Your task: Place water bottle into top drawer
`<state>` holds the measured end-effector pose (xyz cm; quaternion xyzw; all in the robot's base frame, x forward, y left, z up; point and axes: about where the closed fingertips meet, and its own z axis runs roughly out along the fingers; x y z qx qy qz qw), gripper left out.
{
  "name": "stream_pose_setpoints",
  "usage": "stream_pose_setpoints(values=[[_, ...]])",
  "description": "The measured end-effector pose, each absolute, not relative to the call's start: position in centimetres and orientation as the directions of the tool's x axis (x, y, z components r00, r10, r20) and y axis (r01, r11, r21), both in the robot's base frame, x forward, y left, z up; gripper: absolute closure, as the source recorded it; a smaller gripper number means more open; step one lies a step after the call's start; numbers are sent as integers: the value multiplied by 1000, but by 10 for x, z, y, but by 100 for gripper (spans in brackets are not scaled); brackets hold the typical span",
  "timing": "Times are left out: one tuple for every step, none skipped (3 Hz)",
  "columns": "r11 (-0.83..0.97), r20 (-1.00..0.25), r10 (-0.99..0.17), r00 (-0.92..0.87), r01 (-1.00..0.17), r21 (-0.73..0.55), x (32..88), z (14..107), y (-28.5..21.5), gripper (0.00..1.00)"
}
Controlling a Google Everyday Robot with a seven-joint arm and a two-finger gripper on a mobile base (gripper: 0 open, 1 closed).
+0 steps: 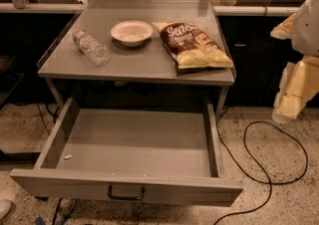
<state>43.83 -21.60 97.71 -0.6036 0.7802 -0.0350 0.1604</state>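
Grey metal table (pixel 149 63), flat matte top w/ raised lip along back & sides. Under it the top drawer (pixel 134 139) is pulled fully out: wide, shallow, grey sheet metal, flat front panel nearest the camera, inside bare except a tiny pale scrap (pixel 67 157) by the left wall. Speckled terrazzo-type floor (pixel 299 199) below.

Robot arm (pixel 306 15) comes in at the right edge of view, pale blocky segments, hanging beside the table, well apart from everything on top. End effector (pixel 286 105) is its lowest part, approx level w/ the drawer's back; it's spread open.

Chip bag (pixel 194 45), crinkly brown-and-yellow foil, lies flat on the right half of the top. Black cable (pixel 271 169) loops over the floor at right. White bowl (pixel 131 32), round & shallow, sits mid-back, just beside the bag.

Water bottle (pixel 91 47): on the table's left side, lying down, not in the drawer. Clear crinkled plastic, ribbed. Long axis diagonal, cap end toward the back-left corner, base toward the front & centre. Near the bowl, not touching.

Small dark loop handle (pixel 125 194), centre of the drawer front.
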Motion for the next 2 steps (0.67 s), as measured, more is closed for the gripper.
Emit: stream_pose_setpoints(values=[[269, -208, -953, -220, -931, -248, 438, 977, -216, 0], [235, -217, -960, -179, -934, -267, 446, 986, -195, 0]])
